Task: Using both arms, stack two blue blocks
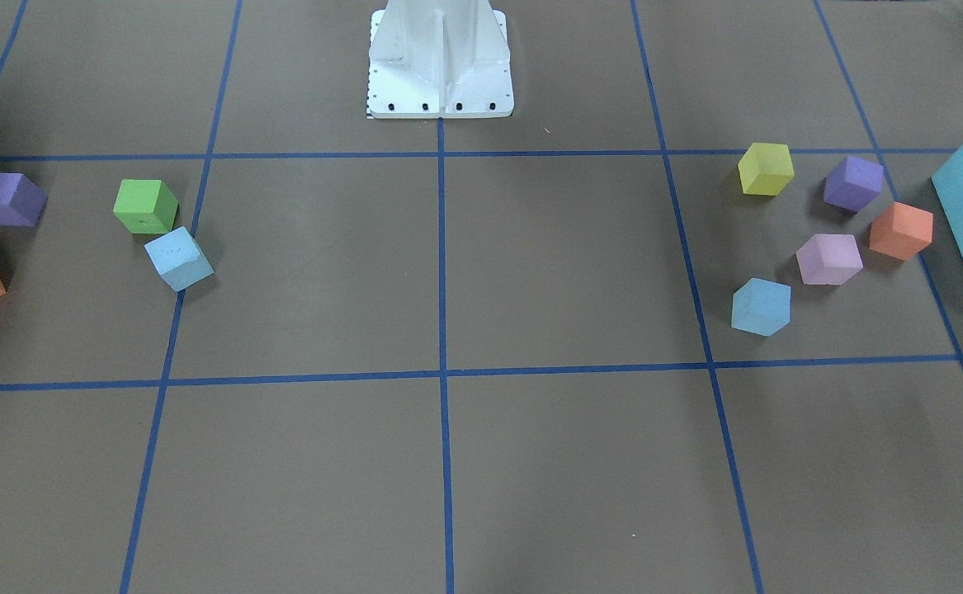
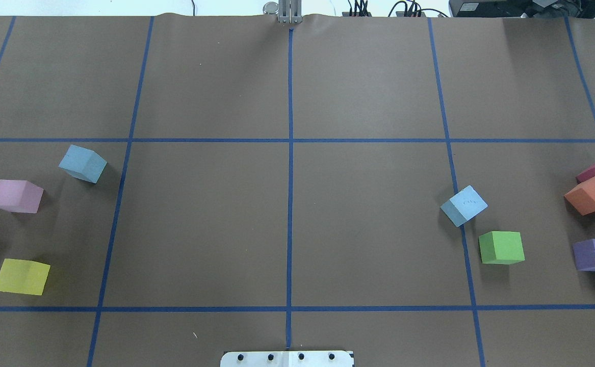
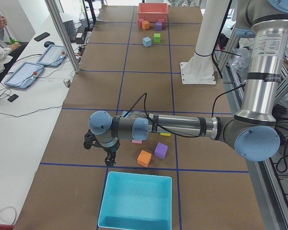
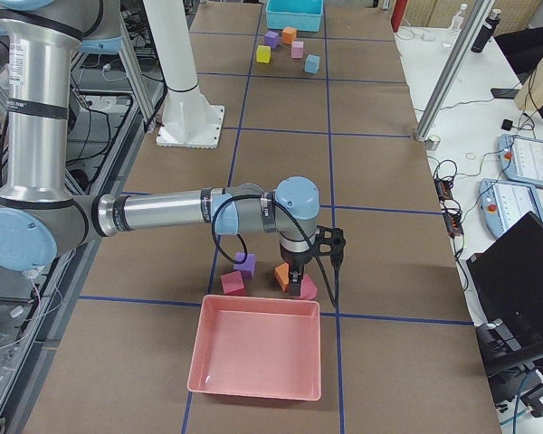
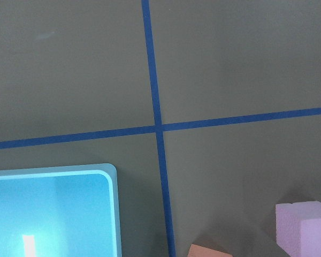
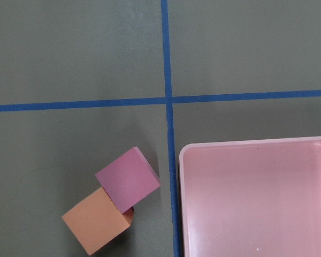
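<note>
Both the left gripper (image 3: 109, 159) and the right gripper (image 4: 298, 287) are open; each hangs over its own bench end. The left blue block (image 2: 82, 163) lies toward the left end. The right blue block (image 2: 463, 205) lies toward the right end, near a green cube (image 2: 501, 247) that a finger could knock. Both blocks sit flat, skewed to the bench edges, with no long axis. A gripper squared to the bench might catch corners and twist them.

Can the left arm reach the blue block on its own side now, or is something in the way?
Probably yes. The blue block stands alone, apart from the pink cube, with nothing on it. The left gripper hangs close by, near the turquoise bin.
</note>
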`<action>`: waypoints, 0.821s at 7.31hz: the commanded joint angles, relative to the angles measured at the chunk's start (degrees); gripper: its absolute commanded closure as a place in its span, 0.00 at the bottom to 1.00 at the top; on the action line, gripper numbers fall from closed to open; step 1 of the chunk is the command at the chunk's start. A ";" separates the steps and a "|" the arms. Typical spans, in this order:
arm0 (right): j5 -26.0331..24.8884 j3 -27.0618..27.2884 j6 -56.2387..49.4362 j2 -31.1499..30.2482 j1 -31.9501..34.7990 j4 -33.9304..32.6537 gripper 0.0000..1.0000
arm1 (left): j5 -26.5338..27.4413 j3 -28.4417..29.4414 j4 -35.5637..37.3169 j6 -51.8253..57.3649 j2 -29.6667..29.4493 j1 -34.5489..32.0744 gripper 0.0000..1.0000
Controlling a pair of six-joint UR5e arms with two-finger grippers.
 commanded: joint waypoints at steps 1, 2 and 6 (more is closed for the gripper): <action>0.39 0.04 -0.23 0.34 -0.02 0.34 0.00 | 0.10 0.01 0.03 0.00 0.04 0.00 0.01; 0.39 0.91 -0.06 1.04 -0.11 0.60 0.00 | 0.10 -0.08 0.03 -0.35 -0.22 0.17 0.01; 2.40 1.19 7.40 4.98 -9.91 7.73 0.00 | -0.52 -3.33 -0.05 -7.34 -4.86 2.97 0.00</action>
